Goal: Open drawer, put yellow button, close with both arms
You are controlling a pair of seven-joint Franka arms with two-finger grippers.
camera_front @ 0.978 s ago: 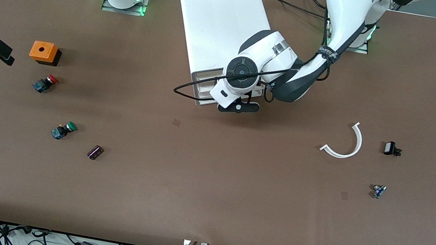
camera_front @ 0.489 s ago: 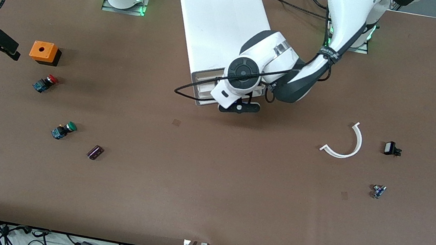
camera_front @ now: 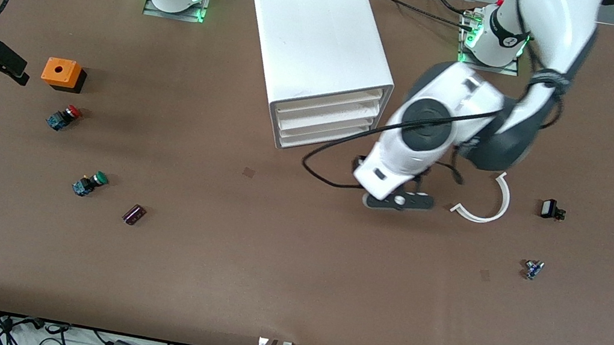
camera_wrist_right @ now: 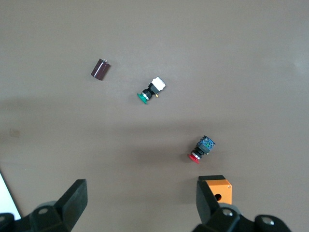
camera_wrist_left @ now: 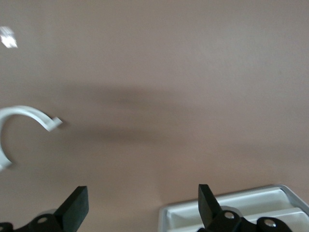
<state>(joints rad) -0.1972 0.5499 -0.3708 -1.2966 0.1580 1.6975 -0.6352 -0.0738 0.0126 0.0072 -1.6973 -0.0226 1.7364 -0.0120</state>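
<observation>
The white cabinet [camera_front: 321, 34] stands in the middle of the table. Its uppermost drawer [camera_front: 330, 100] lies flush with the two below it. The yellow button shows in no view. My left gripper [camera_front: 398, 201] hangs open and empty over bare table between the cabinet's front and a white curved strip [camera_front: 491, 203]. From the left wrist, its black fingertips [camera_wrist_left: 77, 205] stand wide apart around my left gripper's [camera_wrist_left: 142, 203] empty gap, with the cabinet's drawers [camera_wrist_left: 241, 210] at the frame's edge. My right gripper [camera_front: 0, 63], [camera_wrist_right: 140, 200] waits open and empty beside an orange box [camera_front: 58, 72].
A red-capped button [camera_front: 64, 117], a green-capped button [camera_front: 90, 183] and a dark cylinder [camera_front: 134, 214] lie near the right arm's end. A black part [camera_front: 551, 209] and a small blue part [camera_front: 533, 269] lie toward the left arm's end.
My left arm has swung away from the cabinet's front toward its own end of the table, uncovering the three drawers. The right gripper shifted slightly a second ago, then held still.
</observation>
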